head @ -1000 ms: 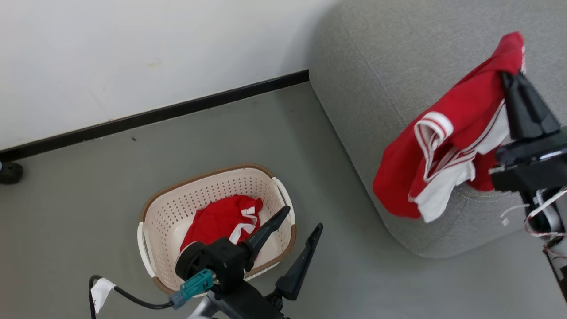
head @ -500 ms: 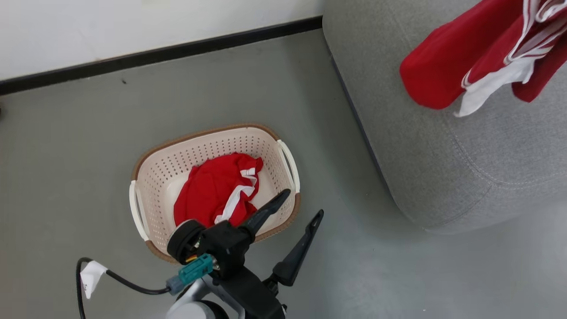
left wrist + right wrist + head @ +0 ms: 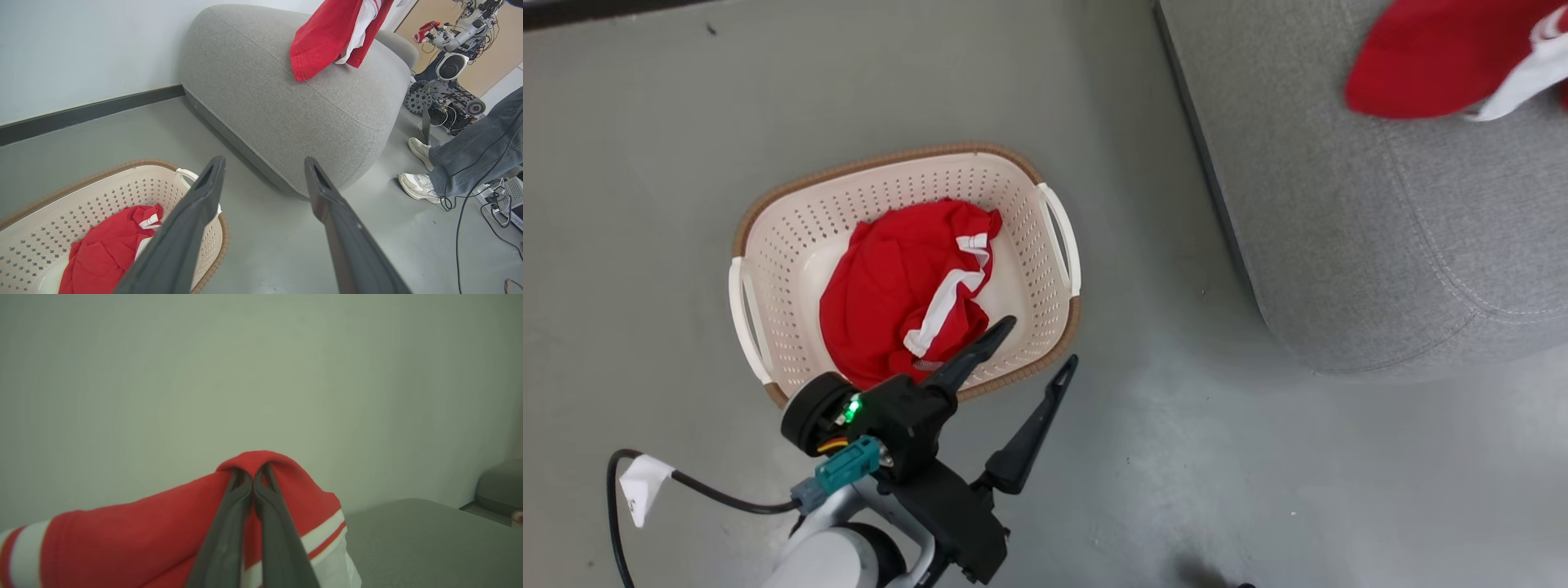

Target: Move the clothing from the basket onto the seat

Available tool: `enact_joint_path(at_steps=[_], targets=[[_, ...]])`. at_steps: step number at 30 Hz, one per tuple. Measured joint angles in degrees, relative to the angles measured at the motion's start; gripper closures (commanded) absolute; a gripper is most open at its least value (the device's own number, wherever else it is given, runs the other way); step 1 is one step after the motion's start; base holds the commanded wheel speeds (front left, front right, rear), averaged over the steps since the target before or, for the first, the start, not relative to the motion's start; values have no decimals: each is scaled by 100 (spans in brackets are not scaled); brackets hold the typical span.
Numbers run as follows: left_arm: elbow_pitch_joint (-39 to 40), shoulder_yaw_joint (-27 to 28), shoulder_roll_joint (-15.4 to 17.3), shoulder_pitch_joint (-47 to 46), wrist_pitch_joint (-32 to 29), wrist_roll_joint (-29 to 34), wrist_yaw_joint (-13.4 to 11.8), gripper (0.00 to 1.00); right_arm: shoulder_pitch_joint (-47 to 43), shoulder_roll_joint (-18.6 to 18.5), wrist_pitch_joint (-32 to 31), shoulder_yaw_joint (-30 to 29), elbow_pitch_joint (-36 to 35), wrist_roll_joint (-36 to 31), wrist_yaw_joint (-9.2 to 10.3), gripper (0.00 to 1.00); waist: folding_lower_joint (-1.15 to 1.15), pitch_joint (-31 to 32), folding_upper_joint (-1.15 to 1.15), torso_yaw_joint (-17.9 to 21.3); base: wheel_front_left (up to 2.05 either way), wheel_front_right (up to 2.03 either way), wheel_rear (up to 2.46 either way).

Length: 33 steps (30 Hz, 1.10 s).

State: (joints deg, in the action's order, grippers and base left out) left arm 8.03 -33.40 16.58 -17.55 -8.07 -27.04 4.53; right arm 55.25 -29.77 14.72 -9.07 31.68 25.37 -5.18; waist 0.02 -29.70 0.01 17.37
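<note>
- The grey floor (image 3: 1258,457) carries both the seat and the basket, which stand near each other but apart.
- The seat (image 3: 1380,245) is a big grey woven cushion with rounded edges and a stitched seam, to the right in the head view.
- A person's leg in jeans (image 3: 478,151) ends in a white shoe (image 3: 416,185) on the floor beyond the seat, near another robot (image 3: 449,61).
- The basket (image 3: 792,237) is cream, perforated and brown-rimmed, and stands upright on the floor left of the seat.
- The hanging garment (image 3: 1429,57), red with white panels and stripes, dangles over the top of the seat. Whether its lower edge touches the cushion cannot be told.
- The crumpled garment (image 3: 890,286), red with a white stripe, lies bunched on the basket's floor.
- The left end effector (image 3: 1042,340) is spread wide and holds nothing. One finger sits above the basket's near rim and the other above the bare floor beside it.
- The right end effector (image 3: 252,473) is clamped tight, with a fold of the hanging garment draped over and pinched at its fingertips.
- A black cable (image 3: 711,498) with a white tag runs to the left arm.
</note>
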Motion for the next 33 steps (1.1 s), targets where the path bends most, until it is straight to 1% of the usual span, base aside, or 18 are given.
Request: enact_joint_path(at_steps=[2,5,9,12,15,21,24,29,33], targets=[[-16,31,66,1,-26,0,0,0,229,-37,-1,-54,234,47,-38,100,0,-84,0,-6,0,0,0],[-15,48,107,4,-42,0,-7,0,504,-97,0,-118,535,96,-46,100,0,-171,0,0,0,0,0],[13,34,114,13,-98,0,-8,0,689,-175,0,-237,867,159,-57,100,-1,-250,-1,17,0,0,0],[96,85,174,22,-122,0,-58,0,888,-221,0,-311,1124,246,-75,100,-1,-328,-1,35,0,0,0],[140,101,244,29,-168,11,-58,0,1000,-283,0,-382,1248,297,-97,100,-1,-407,-1,51,0,0,0],[292,189,396,68,-247,45,-154,0,1255,-446,0,-465,1368,290,-114,100,-1,-570,-1,99,0,0,0],[346,215,438,131,-279,55,-161,0,1333,-481,0,-499,1393,288,-115,100,-1,-627,-1,123,0,0,0],[508,287,565,244,-369,109,-253,0,1377,-637,0,-672,1506,286,-122,100,-1,-788,-1,190,0,0,0],[661,301,635,274,-461,157,-301,0,1367,-609,0,-762,1719,293,-140,100,-1,-954,-1,237,0,0,0]])
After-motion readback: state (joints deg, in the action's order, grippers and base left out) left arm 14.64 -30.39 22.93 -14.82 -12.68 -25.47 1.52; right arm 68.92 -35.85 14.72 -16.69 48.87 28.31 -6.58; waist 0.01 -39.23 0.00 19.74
